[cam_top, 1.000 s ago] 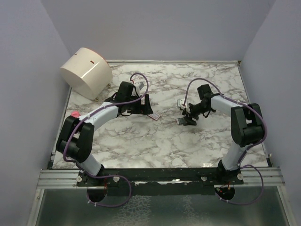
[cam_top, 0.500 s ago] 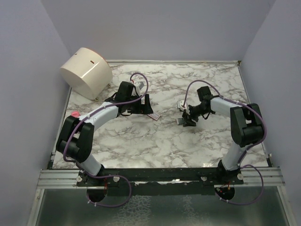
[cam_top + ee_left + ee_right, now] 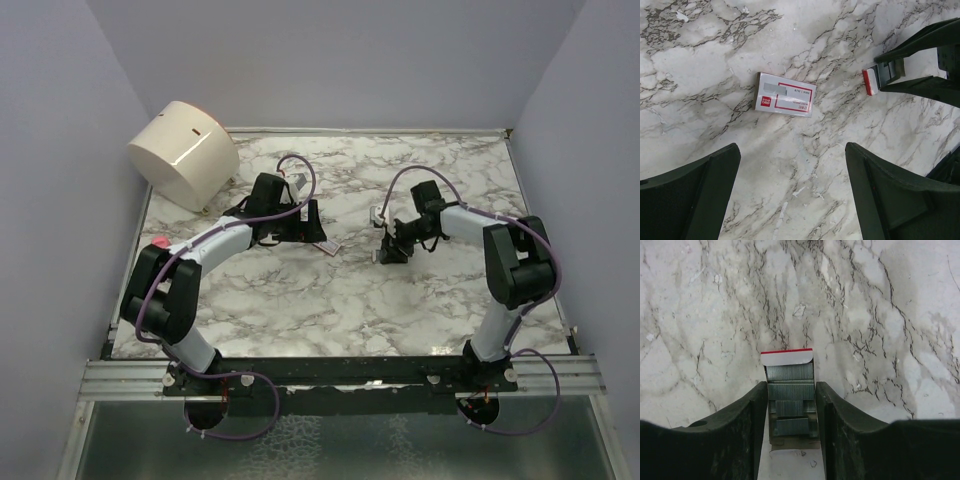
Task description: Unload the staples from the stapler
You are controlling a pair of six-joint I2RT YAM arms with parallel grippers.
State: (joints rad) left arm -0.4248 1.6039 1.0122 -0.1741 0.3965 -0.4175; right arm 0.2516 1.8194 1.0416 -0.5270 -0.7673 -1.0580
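While the right gripper [image 3: 790, 390] pinches it from both sides, the stapler [image 3: 786, 357] sits low over the marble tabletop [image 3: 880, 315], slightly right of centre in the overhead view. Its white end, which has a red edge, protrudes past the jaw tips and points away from the wrist camera. The staples [image 3: 789, 371] are exposed along its upper face as grey ribbed strips. They lie end to end in the channel and run back between the jaws. Whether the stapler touches the tabletop cannot be determined from either wrist view. The right jaws are pressed against the stapler's two long sides, with no gap visible.

To the left of the stapler, a small white printed box [image 3: 785, 99] lies flat on the marble, apart from the right gripper and touching nothing else. It carries a red outlined rectangle and small red print that is too small to read.

The left gripper [image 3: 792, 150] hovers above the tabletop near this box, which lies just beyond the jaw tips in the left wrist view. Its jaws are spread wide and hold nothing.

At the far left corner of the table, a large cream drum [image 3: 185, 152] stands well apart from both grippers.
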